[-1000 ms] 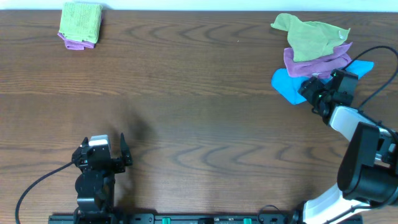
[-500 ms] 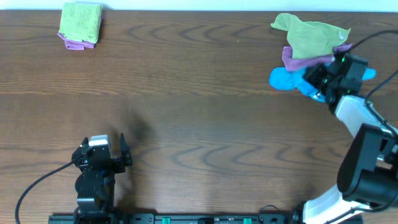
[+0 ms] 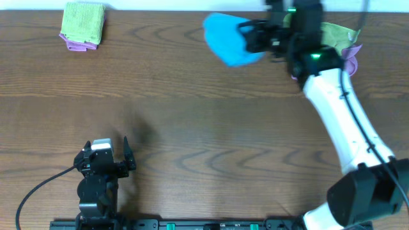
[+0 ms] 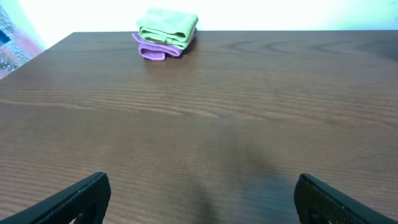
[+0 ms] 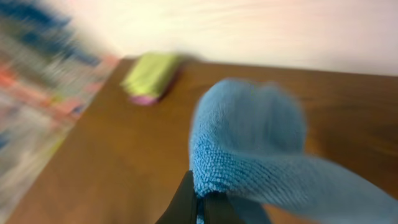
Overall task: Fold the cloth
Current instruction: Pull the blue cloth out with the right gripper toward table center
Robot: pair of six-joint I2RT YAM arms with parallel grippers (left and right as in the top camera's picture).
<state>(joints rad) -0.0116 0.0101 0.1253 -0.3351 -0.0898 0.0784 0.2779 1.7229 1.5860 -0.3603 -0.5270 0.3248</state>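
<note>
My right gripper [image 5: 200,204] pinches just one edge of the blue cloth [image 3: 227,39], which hangs bunched in the air over the far side of the table [image 3: 192,115]. With so thin a bite, I fear it slips free or lands crumpled. The left gripper [image 4: 202,199] sits spread wide, empty, by the near edge

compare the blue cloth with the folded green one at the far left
The blue cloth is loose and bunched; the folded green cloth is a neat rectangle. The blue cloth hangs above the table, pinched in the right jaws; the folded green cloth lies on a purple cloth. Both look like soft towelling.
</note>
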